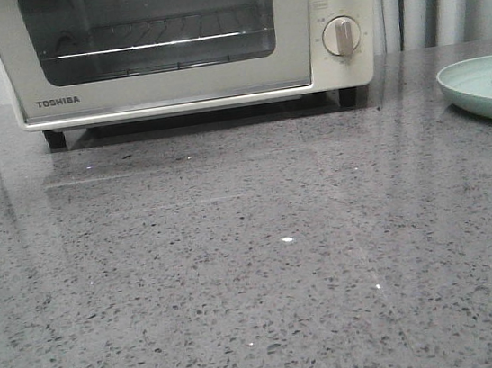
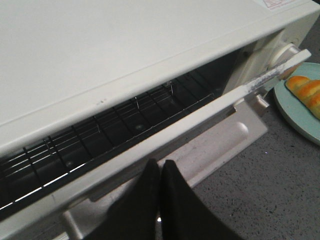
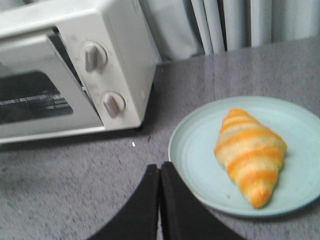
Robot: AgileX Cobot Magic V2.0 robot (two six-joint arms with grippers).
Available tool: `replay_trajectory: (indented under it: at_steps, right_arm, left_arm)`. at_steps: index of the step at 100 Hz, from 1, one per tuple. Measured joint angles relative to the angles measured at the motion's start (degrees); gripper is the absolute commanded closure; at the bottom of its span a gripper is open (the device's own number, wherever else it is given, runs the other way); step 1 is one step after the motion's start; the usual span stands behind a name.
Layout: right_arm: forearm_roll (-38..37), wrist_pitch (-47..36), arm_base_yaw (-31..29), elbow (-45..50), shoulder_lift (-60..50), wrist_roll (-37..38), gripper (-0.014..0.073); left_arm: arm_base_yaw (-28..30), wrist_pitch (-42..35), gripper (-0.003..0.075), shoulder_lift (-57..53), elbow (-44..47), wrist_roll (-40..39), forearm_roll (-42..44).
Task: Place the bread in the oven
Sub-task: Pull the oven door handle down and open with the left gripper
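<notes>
Right fingers (image 3: 159,200) are pressing together with no gap and nothing between them, hovering just beside the near rim of the pale blue plate (image 3: 200,185). The bread (image 3: 250,155) is lying on that plate, apart from the fingers, its long axis running obliquely from a narrow tip near the plate's far side to a blunt tip near its rim. In the front view the plate is sitting at the right edge of the worktop (image 1: 258,273); the right arm is judged the nearer one. Left fingers (image 2: 160,200) are likewise resting together, empty, just before the handle of the oven (image 2: 125,65) door (image 2: 165,150), which is standing ajar at its top edge, the wire rack (image 2: 100,135) showing through the gap. The oven is occupying the far edge of the speckled grey worktop, curtains (image 3: 240,25) hanging behind; the middle of the worktop is lying between oven and plate.
</notes>
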Motion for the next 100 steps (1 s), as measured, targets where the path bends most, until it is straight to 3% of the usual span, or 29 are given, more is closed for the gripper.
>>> replay_trajectory:
  at_steps: [40,55,71,100]
  right_arm:
    - [-2.61,2.83,0.0,-15.82,0.0,-0.11,0.0641]
    - [-2.84,4.82,0.0,-19.81,0.0,-0.1,0.0641]
    - [-2.97,6.68,0.0,-21.66,0.0,-0.1,0.0641]
    - [-2.97,10.11,0.0,-21.7,0.0,-0.1,0.0641]
  left_arm:
    - [-1.8,2.8,0.0742,-1.34,4.03,0.0,-2.65]
    - [-3.92,10.46,0.0742,-1.29,7.2,-0.11,-2.39]
    - [-4.68,15.87,0.0742,1.27,9.17,-0.11,0.57]
    - [-4.77,14.67,0.0742,1.27,11.56,-0.11,1.42]
